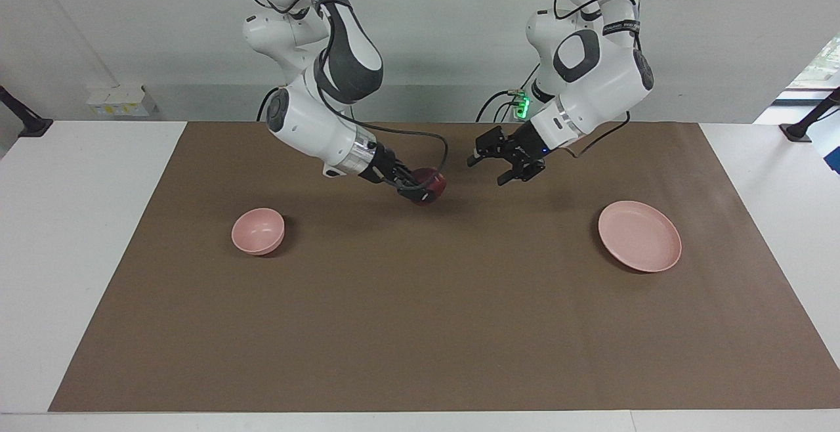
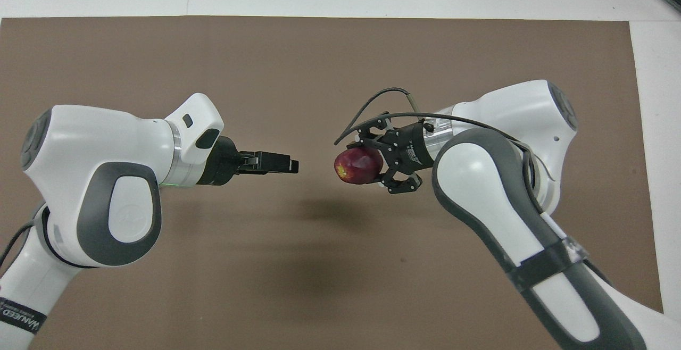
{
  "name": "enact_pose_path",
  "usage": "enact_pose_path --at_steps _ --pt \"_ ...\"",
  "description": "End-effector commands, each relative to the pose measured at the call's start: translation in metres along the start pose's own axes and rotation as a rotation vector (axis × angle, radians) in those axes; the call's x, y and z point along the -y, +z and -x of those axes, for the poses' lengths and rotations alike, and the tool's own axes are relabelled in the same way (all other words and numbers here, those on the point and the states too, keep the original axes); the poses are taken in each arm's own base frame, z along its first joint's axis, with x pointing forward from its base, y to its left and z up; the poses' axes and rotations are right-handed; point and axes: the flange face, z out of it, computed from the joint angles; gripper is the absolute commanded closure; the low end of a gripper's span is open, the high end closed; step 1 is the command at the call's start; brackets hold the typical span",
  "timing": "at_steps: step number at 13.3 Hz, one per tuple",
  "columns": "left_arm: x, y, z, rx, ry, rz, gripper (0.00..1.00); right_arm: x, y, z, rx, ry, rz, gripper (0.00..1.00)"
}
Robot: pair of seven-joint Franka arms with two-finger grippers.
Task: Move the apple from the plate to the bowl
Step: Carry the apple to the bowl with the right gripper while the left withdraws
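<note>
- The right gripper (image 1: 420, 190) has the apple (image 1: 430, 186) clamped between its fingers, up in the air over the brown mat (image 1: 420, 327) near the middle of the table.
- The left gripper (image 1: 504, 163) hangs over the mat toward the plate's end, fingers spread and holding nothing, well clear of the fruit; this arm looks to be waiting.
- The plate (image 1: 640, 235) sits bare at the left arm's end; the bowl (image 1: 258, 230) sits at the right arm's end, nothing in it.
- Step in hand, as I read it: carry the apple across to the bowl.
- To do it well: keep the squeeze steady, travel above the bowl's rim, centre over the hollow, come down low before letting go.
- A round apple dropped from height may bounce out or tip that small bowl.
</note>
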Motion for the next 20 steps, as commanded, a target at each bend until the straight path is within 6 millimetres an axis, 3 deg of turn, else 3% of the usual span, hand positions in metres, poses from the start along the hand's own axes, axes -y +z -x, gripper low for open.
enact_pose_path --at_steps 1,3,5,8,11,12,15,17,19,20 --pt "0.010 -0.002 0.006 0.082 0.104 -0.189 0.00 -0.025 -0.031 -0.028 -0.105 -0.163 0.141 1.00" --pt "0.027 -0.009 0.006 0.112 0.090 -0.228 0.00 -0.042 -0.047 -0.058 -0.168 -0.295 0.224 1.00" --pt "0.063 -0.028 0.000 0.109 0.055 -0.287 0.00 -0.065 -0.068 -0.090 -0.247 -0.432 0.346 1.00" --pt "0.079 -0.038 -0.005 0.091 0.113 -0.431 0.00 -0.103 -0.107 -0.141 -0.285 -0.599 0.433 1.00" --pt "0.095 -0.059 -0.013 0.049 0.095 -0.464 0.00 -0.116 -0.127 -0.165 -0.345 -0.687 0.495 1.00" --pt "0.100 -0.083 -0.021 0.024 0.090 -0.492 0.00 -0.118 -0.127 -0.171 -0.349 -0.687 0.506 1.00" --pt "0.087 -0.136 -0.033 -0.012 0.098 -0.534 0.00 -0.117 -0.124 -0.182 -0.365 -0.680 0.502 1.00" --pt "0.080 -0.192 -0.040 -0.065 0.086 -0.572 0.00 -0.119 -0.116 -0.191 -0.368 -0.681 0.502 1.00" --pt "0.077 -0.245 -0.038 -0.097 0.048 -0.576 0.00 -0.121 -0.108 -0.201 -0.369 -0.676 0.503 1.00" --pt "0.070 -0.259 -0.035 -0.092 0.043 -0.576 0.00 -0.123 -0.105 -0.206 -0.369 -0.670 0.502 1.00"
